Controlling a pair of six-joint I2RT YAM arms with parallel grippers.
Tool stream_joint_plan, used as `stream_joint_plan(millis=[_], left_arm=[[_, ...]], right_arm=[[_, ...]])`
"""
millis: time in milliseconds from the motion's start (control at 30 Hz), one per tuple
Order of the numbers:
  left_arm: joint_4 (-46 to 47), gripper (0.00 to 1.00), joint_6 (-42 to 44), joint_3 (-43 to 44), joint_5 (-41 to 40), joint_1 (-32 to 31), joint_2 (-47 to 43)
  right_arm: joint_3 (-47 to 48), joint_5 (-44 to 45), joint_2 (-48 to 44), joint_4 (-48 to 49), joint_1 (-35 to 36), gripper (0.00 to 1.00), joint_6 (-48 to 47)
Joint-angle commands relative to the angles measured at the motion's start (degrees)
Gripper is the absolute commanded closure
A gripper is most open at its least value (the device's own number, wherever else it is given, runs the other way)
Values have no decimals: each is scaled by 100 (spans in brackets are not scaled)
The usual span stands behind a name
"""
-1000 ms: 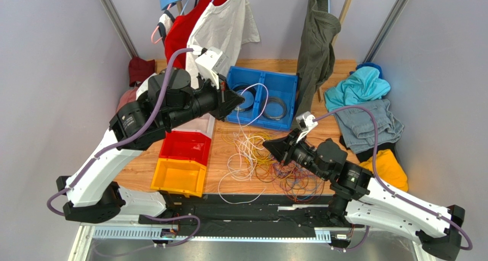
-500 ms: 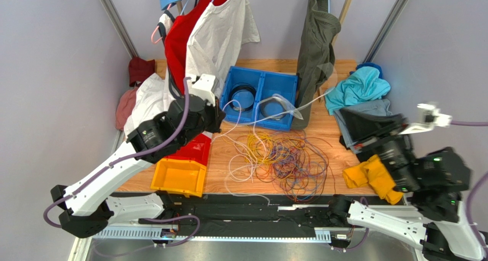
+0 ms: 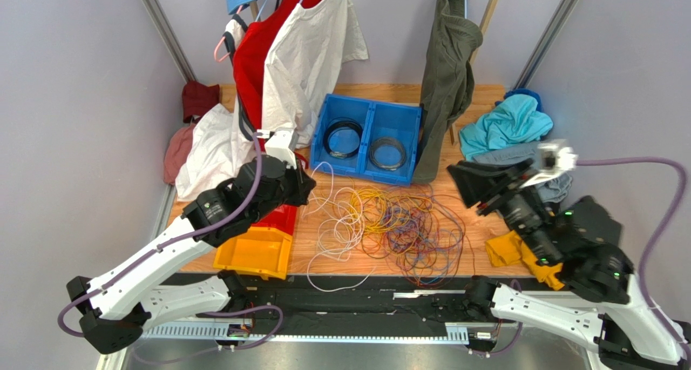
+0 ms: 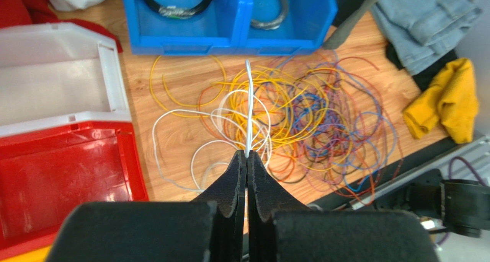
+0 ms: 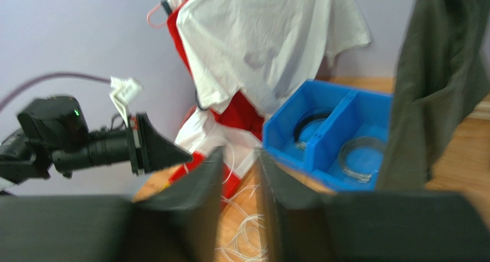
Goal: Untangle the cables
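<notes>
Left wrist view showed the tangle of thin yellow, orange, white, purple, blue and red cables [image 4: 299, 118] sprawled in loose, overlapping loops across the middle of the frame. They lay on the wooden table [image 4: 138, 78], just below the blue two-compartment plastic bin [image 4: 230, 41]. The left gripper [image 4: 247, 156] was clamped on one white strand [image 4: 248, 95] running straight up the frame. In the right wrist view, the right gripper [image 5: 238, 159] stood with its fingers apart, nothing between them.

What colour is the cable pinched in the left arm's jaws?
White. The cable shows best in the left wrist view.
</notes>
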Motion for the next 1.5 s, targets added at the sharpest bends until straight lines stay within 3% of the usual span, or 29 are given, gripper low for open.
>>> stream_joint_plan(millis=[0,133,333,767,933,1033,1267,1367,1467], left_arm=[[209,100,176,962,266,2,-72],[-3,100,413,2061,590,2,183],[-460,100,747,4012,960,-6,877],[-1031,100,1248,7730,1452,-209,2389],[-830,100,1135,7891,1698,-217,2503],[-855,100,1090,7856,1787,-235,2609],[-891,100,1090,7645,1910,-331,2723],[-908,100,1099,7654,1936,-349,2758],[-978,100,1186,7663,1840,-349,2776]], right_arm=[[-725,-650,24,120,18,40,416],[-1498,-1300,59,882,18,29,724],[-2203,-1776,384,1781,18,28,891],[-2660,-1987,375,2388,18,28,812],[-2941,-2145,708,3204,27,23,803],[-2775,-2654,1146,3241,35,20,803],[-2748,-2778,1605,3548,185,17,830],[-2704,-2647,1676,3505,220,18,830],[-2652,-1911,1475,2805,220,22,1005]])
